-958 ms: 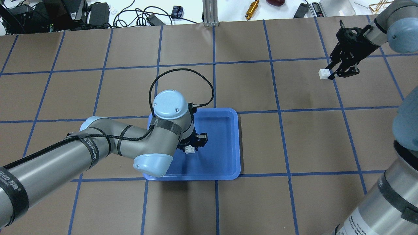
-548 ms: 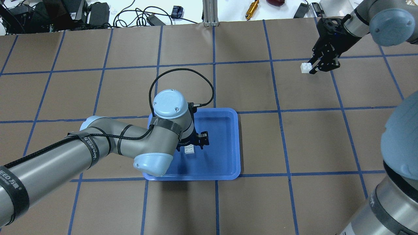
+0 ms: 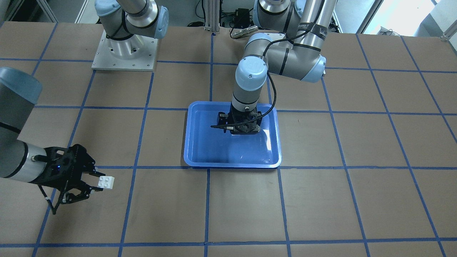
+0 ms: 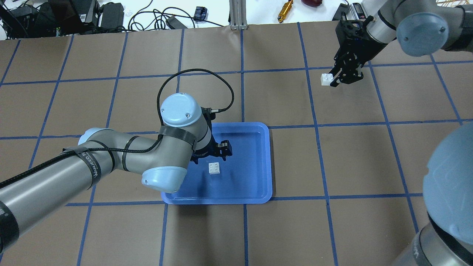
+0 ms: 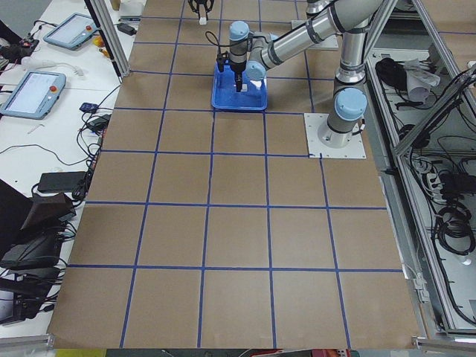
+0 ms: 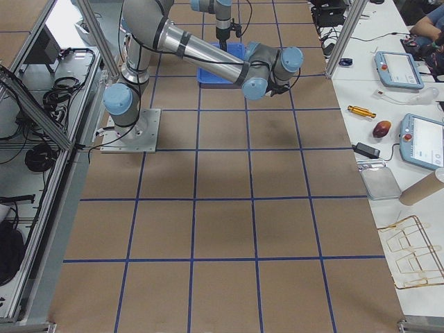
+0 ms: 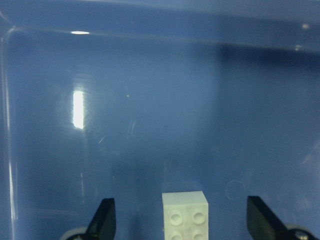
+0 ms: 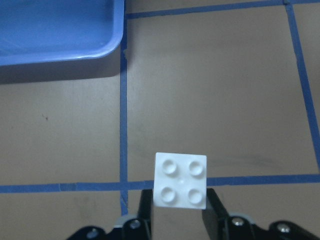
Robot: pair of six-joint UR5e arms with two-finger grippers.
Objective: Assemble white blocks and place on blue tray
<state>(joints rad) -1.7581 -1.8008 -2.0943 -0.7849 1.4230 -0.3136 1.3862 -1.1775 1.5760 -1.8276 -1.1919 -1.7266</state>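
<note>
Assembly is not yet done: the two white pieces are well apart. One white block (image 4: 214, 168) lies studs-up on the floor of the blue tray (image 4: 269, 162), left of the tray's middle. The left fingers (image 7: 105, 220) are spread wide, one on either side of the block and touching neither of its sides. In the overhead view that arm's wrist hangs over the tray's left half.

The second white block (image 4: 325, 79) is at the far right of the surface, clamped between the right fingers (image 8: 213, 212) by its near end, with its four studs facing up. It looks to be held clear of the surface, though its height cannot be read for certain.

By my reading, the step in hand is bringing the second block across to meet the first. The next move calls for the right arm to carry its block nearer and to the left until it is over the tray. It must then square the block with the one lying there and press the two firmly together.

Two risks stand out. The left arm crowds the space above the tray, so it should either draw aside or close on the lying block to steady it. Unheld, that block will likely skid on the glossy floor under the push.
</note>
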